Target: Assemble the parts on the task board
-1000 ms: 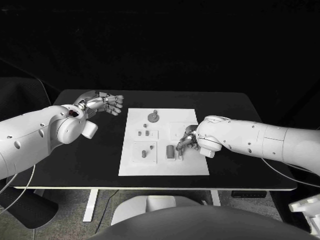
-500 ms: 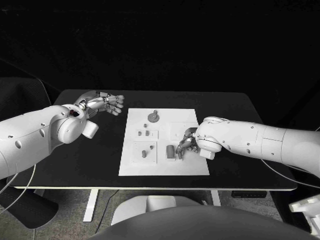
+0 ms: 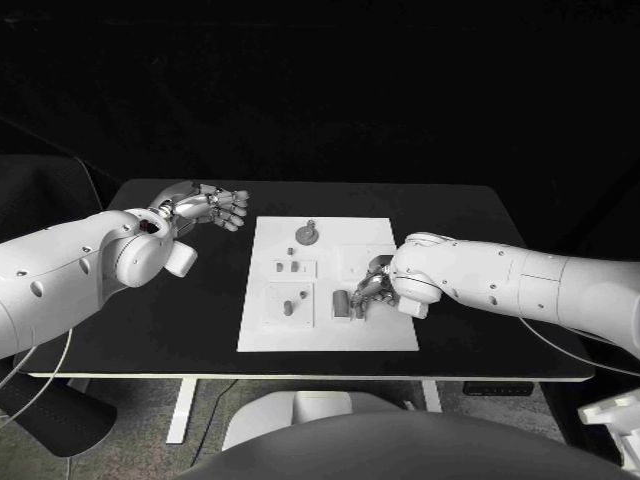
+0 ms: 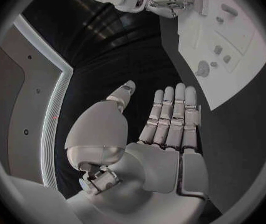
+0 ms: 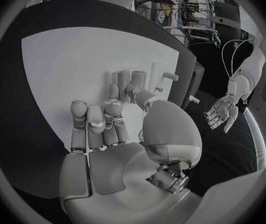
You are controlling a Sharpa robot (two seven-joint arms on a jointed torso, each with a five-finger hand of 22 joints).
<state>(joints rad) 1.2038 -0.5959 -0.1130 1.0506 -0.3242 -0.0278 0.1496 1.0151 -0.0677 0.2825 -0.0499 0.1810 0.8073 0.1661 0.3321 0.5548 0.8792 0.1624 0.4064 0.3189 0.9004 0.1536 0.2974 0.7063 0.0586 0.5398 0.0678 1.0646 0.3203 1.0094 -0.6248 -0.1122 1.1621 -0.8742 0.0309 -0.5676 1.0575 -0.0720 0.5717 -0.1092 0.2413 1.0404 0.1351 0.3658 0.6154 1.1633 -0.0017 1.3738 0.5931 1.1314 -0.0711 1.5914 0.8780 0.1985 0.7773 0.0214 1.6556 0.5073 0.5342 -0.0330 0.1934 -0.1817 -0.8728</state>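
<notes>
Head view: flat white task board (image 3: 327,335), small grey parts (image 3: 307,235).

Overhead head camera, two wrist fisheyes, shared task board (image 3: 327,283).

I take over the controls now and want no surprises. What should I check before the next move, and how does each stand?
1. Right hand over the board: ok.
2. Right hand at the parts: ok.
3. Right hand has hold of a part: cannot tell.
4. Left hand off the board, over the table: ok.
5. Left hand holds nothing, fingers straight: ok.
6. Round part at the far end is unblocked: ok.
</notes>
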